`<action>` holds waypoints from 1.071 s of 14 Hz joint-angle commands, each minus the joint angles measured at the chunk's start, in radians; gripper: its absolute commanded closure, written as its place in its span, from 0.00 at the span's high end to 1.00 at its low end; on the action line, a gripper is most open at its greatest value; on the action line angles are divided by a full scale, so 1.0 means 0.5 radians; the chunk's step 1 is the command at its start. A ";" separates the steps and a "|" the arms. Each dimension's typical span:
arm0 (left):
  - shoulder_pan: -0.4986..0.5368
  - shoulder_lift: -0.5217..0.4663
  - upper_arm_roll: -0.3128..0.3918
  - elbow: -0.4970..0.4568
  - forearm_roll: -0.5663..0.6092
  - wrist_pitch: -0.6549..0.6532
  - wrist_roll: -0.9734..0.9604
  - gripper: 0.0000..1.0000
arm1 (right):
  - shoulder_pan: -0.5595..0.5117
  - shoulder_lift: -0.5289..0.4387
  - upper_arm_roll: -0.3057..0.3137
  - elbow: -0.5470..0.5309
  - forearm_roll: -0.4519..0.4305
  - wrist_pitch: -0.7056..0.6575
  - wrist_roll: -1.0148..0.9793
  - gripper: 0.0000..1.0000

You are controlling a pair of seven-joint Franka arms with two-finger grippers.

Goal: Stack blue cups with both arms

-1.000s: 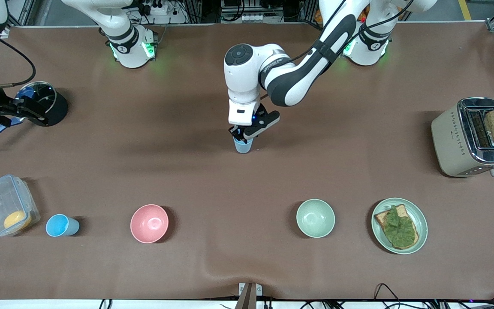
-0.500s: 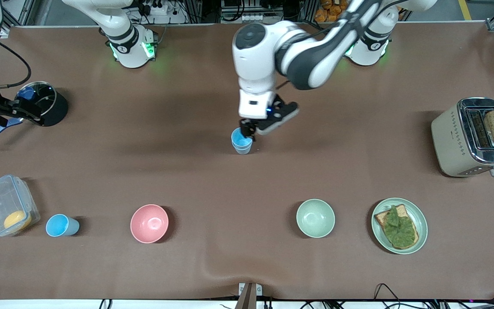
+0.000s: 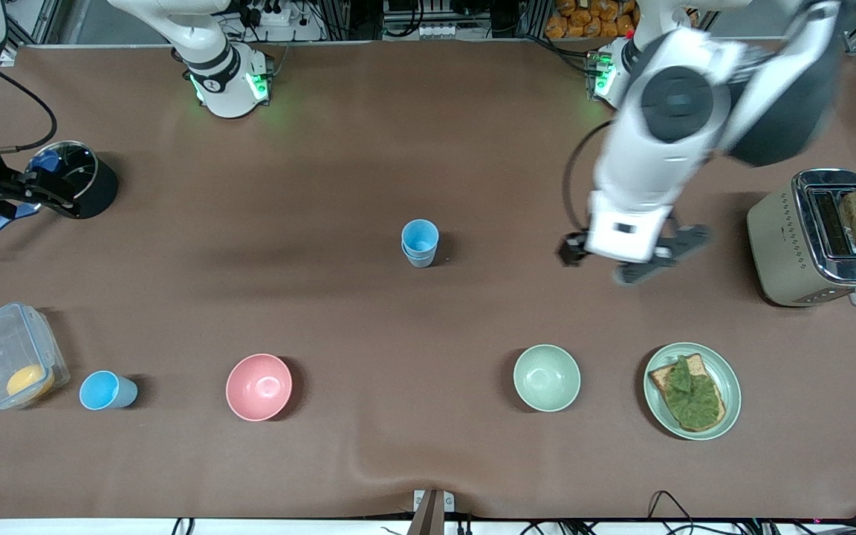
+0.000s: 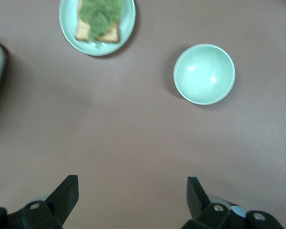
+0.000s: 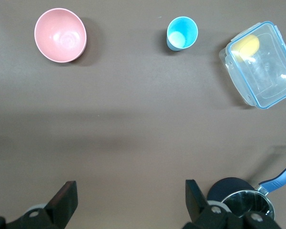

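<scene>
Two blue cups nested point(image 3: 420, 243) upright mid-counter, well apart from both grippers. Third blue cup point(image 3: 106, 390) upright toward the right arm's end, nearer the front camera, between the clear container point(image 3: 12, 355) and the pink bowl point(image 3: 258, 386); also seen in the right wrist view point(image 5: 181, 33). Left gripper point(image 3: 632, 260) up in the air over bare counter point(image 3: 428, 446) beside the toaster point(image 3: 818, 238), fingers point(image 4: 66, 193) apart, nothing between them. Pale green bowl point(image 3: 546, 377) and plate with toast point(image 3: 692, 391) sit nearer the front camera than that spot. Right gripper point(image 3: 27, 195) over the dark pot point(image 3: 82, 180) at the counter's edge, fingers point(image 5: 64, 200) apart, holding nothing.
</scene>
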 commanded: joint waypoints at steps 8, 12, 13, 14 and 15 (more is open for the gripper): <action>0.115 -0.690 0.344 -0.419 -0.320 -0.359 1.138 1.00 | -0.038 0.021 0.022 0.048 0.058 -0.078 -0.022 1.00; 0.105 -0.789 0.504 -0.420 -0.342 -0.359 1.488 1.00 | -0.038 0.021 0.022 0.042 0.074 -0.096 -0.022 1.00; 0.108 -0.786 0.510 -0.405 -0.339 -0.359 1.522 1.00 | -0.041 0.021 0.022 0.042 0.095 -0.105 -0.022 1.00; 0.108 -0.786 0.547 -0.401 -0.333 -0.359 1.544 1.00 | -0.041 0.021 0.022 0.039 0.107 -0.112 -0.022 1.00; 0.108 -0.783 0.571 -0.401 -0.336 -0.359 1.568 1.00 | -0.044 0.021 0.022 0.042 0.114 -0.133 -0.022 1.00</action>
